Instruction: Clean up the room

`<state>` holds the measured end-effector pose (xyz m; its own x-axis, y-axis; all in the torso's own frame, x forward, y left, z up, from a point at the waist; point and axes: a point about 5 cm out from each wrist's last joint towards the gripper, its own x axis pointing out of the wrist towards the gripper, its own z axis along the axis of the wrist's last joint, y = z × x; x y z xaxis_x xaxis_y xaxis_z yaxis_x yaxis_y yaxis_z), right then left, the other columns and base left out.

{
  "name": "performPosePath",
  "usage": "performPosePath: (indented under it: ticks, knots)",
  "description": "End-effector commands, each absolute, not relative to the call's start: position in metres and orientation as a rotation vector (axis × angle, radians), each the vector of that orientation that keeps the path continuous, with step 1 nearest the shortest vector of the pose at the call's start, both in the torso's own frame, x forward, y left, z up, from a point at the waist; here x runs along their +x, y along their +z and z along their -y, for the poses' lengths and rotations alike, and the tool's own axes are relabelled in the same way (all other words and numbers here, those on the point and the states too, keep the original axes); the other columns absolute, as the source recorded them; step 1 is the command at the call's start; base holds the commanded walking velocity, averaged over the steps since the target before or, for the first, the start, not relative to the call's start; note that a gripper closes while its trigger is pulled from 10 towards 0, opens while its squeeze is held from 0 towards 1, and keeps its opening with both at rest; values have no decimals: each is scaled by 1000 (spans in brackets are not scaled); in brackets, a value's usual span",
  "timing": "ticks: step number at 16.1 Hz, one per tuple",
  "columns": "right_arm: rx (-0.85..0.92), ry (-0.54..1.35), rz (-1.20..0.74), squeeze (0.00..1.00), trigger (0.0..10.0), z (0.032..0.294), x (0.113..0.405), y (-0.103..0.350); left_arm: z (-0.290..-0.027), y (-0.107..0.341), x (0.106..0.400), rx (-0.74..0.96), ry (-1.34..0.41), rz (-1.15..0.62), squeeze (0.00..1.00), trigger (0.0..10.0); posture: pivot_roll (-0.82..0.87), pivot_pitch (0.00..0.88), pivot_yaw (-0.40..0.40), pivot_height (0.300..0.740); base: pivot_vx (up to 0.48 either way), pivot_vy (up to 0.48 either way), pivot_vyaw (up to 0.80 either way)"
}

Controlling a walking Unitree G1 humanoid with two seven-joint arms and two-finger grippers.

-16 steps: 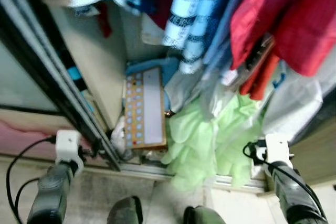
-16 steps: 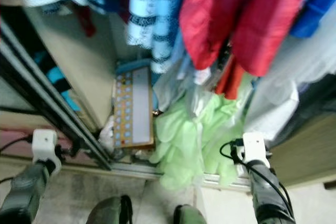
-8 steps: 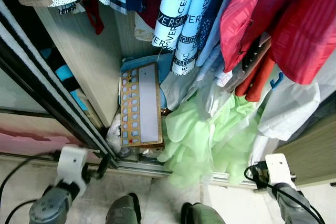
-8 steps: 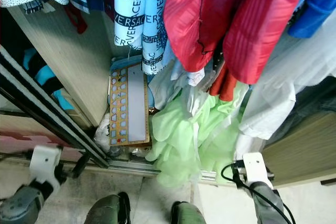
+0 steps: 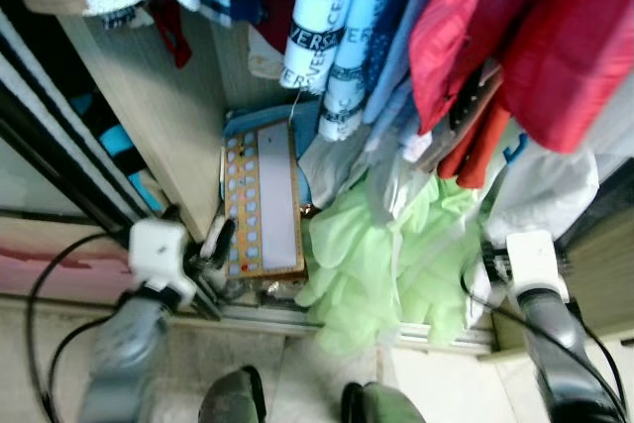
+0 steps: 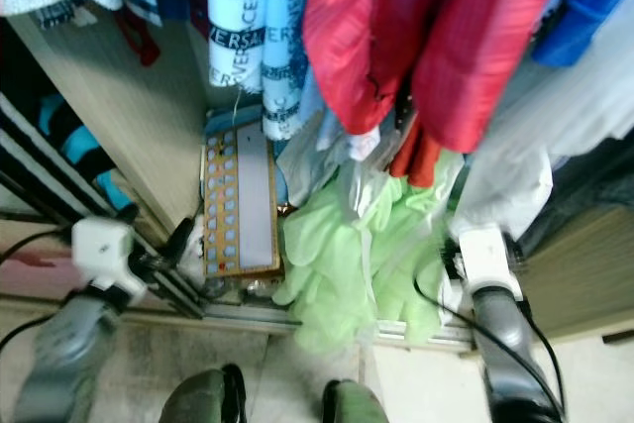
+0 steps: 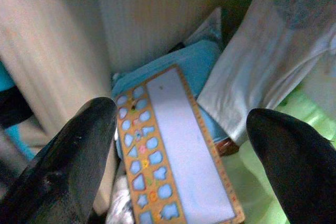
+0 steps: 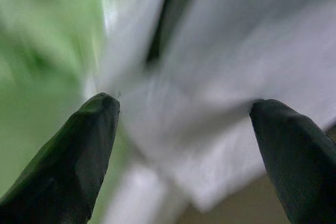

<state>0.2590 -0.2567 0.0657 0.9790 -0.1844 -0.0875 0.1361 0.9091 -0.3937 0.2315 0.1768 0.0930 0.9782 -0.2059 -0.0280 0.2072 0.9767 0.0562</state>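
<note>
Inside an open wardrobe, a wooden shape-puzzle board [image 5: 263, 200] leans on the floor against a blue item [image 5: 307, 121]. My left gripper [image 5: 210, 241] is at the board's lower left corner. In the left wrist view it is open [image 7: 181, 116], with the board [image 7: 178, 171] just ahead between its fingers. A pale green cloth [image 5: 381, 260] spills over the wardrobe's bottom rail. My right gripper [image 8: 184, 106] is open at the edge of that cloth, facing a white garment [image 5: 550, 180]; nothing is held.
Red garments [image 5: 515, 37] and a light blue lettered cloth [image 5: 332, 37] hang low over the pile. A wooden partition [image 5: 158, 106] and a dark sliding-door frame [image 5: 50, 136] stand to the left. The metal rail [image 5: 287, 319] runs just before my feet [image 5: 238, 403].
Both arms have come up and forward: the left gripper has reached the puzzle board's corner, and the right gripper has moved up to the green cloth and white garment.
</note>
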Motion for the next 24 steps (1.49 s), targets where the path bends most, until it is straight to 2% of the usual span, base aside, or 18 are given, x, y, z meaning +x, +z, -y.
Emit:
performPosePath:
  ticks: [1,4,5,8,20,24]
  knots:
    - [-343,-181,-79,0,10000,249,254,73,-173,95,230,57,-178,-23,0,10000,-16,107,-3,740,0,0,0]
    - [-237,-112,2,0,10000,217,251,87,-154,109,235,45,-173,38,0,10000,-22,106,-1,740,0,0,0]
    - [-185,-40,41,0,10000,200,249,95,-151,114,237,54,-150,60,0,10000,-25,107,1,740,0,0,0]
    - [-172,51,59,0,10000,181,235,103,-153,115,234,73,-110,54,0,10000,-27,117,2,740,0,0,0]
    - [-142,71,-29,0,10000,181,236,99,-143,114,233,-5,-170,13,0,10000,-23,147,-17,740,0,0,0]
    - [-140,75,-48,0,10000,182,235,97,-141,113,234,-17,-178,6,0,10000,-26,152,-25,740,0,-353,-497]
